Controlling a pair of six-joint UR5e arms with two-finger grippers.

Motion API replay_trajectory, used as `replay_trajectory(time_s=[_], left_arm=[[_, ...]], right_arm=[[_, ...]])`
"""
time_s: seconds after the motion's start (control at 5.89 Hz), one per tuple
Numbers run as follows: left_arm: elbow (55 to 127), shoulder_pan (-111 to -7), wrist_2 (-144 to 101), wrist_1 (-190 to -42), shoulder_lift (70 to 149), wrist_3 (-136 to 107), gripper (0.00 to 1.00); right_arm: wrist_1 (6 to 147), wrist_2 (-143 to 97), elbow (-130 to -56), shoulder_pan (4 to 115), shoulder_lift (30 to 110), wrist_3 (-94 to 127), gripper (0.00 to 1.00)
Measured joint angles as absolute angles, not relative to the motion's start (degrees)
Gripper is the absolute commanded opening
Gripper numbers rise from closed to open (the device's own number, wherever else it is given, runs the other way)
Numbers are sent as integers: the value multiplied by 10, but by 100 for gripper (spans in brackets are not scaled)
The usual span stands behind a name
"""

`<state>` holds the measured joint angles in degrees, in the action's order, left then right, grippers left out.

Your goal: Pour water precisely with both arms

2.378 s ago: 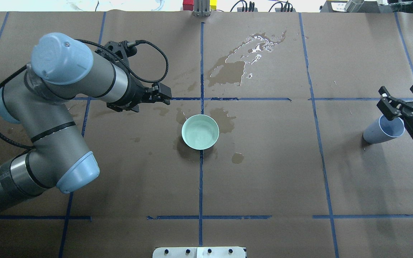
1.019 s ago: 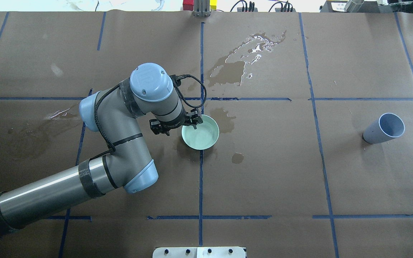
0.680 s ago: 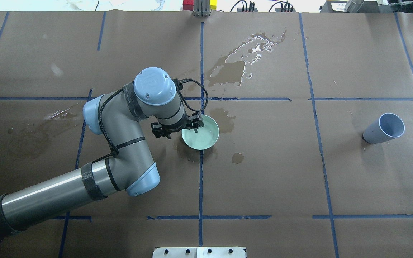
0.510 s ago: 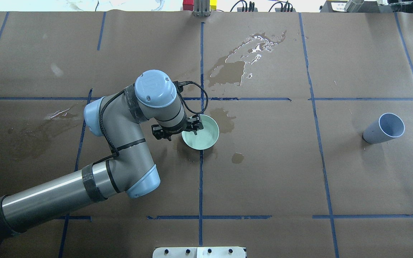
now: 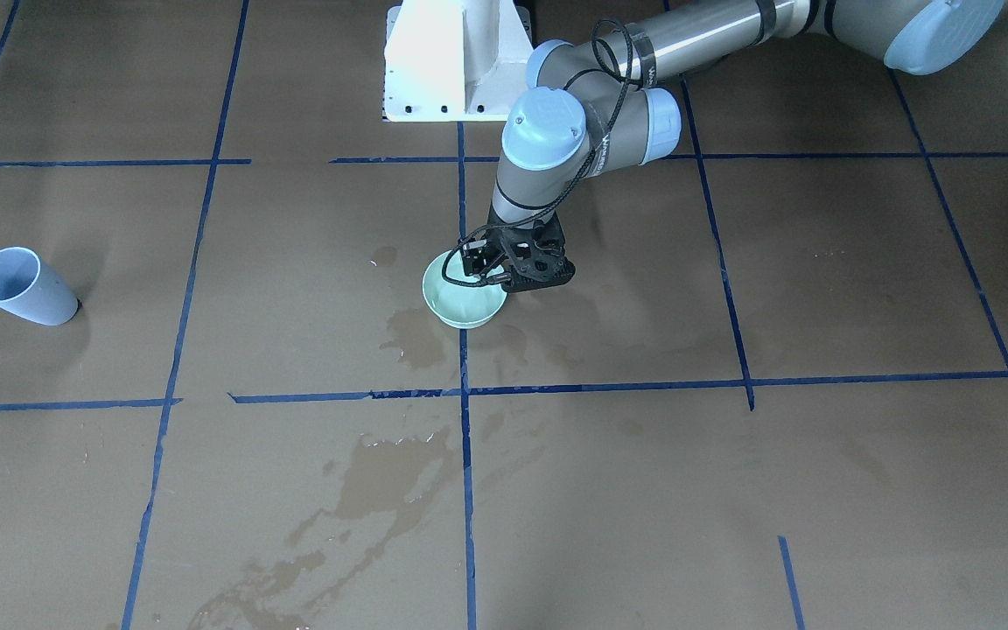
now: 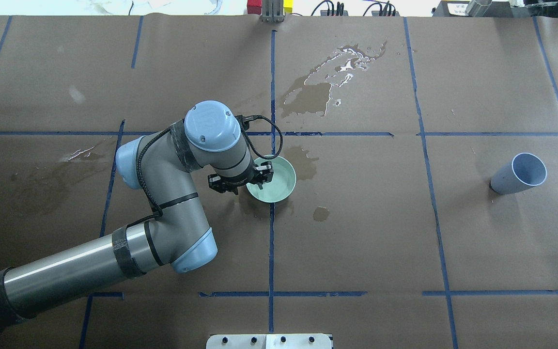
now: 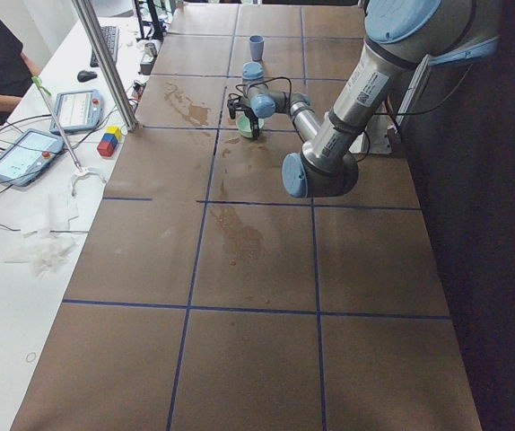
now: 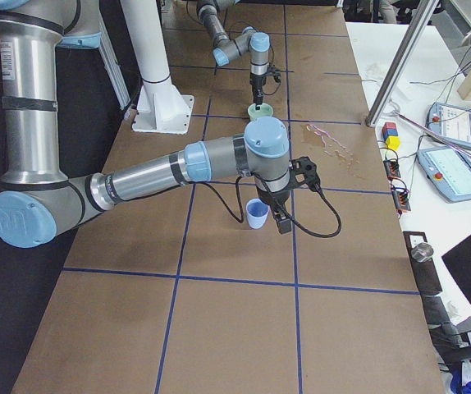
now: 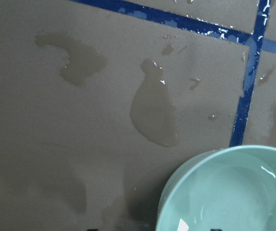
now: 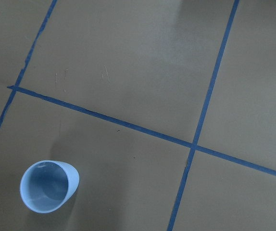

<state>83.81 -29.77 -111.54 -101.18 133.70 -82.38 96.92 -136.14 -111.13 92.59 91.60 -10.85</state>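
**Left arm at the bowl's rim.** The mint-green bowl (image 6: 288, 170) stands at the centre of the overhead frame on the brown bench (image 6: 356, 242). Its opening faces upward, and the water (image 9: 234, 192) shows as a faint sheen in its bottom. The bowl is round and has no long axis, so the coming move turns on how its rim lies to the left fingers (image 6: 262, 177). These point steeply down at the rim's left side in the overhead frame. In the left wrist view two dark tips just show at the lower edge, well apart, with the bowl's wall between them. The fingers thus stand spread and grip nothing, one apparently inside the wall and one outside. Closing on that wall is judged the next step. The left arm (image 6: 162, 228) enters from lower left, elbow folded, wrist over the rim. The blue cup (image 6: 519, 180) stands at far right, well apart from the bowl. The right arm (image 8: 162, 176) has drawn back from the cup. The right fingers (image 8: 282, 218) show only in the exterior right view, clear of the cup, and they are spread wide.
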Motion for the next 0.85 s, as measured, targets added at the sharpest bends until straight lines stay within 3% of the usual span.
replay_trajectory(time_s=[0.34, 0.85], left_arm=[[833, -296, -1115, -1014, 1336, -821, 0], [855, -319, -1117, -1027, 1330, -820, 0]], right_arm=[[975, -1359, -1111, 925, 918, -111, 100], [976, -1359, -1110, 924, 918, -112, 100]])
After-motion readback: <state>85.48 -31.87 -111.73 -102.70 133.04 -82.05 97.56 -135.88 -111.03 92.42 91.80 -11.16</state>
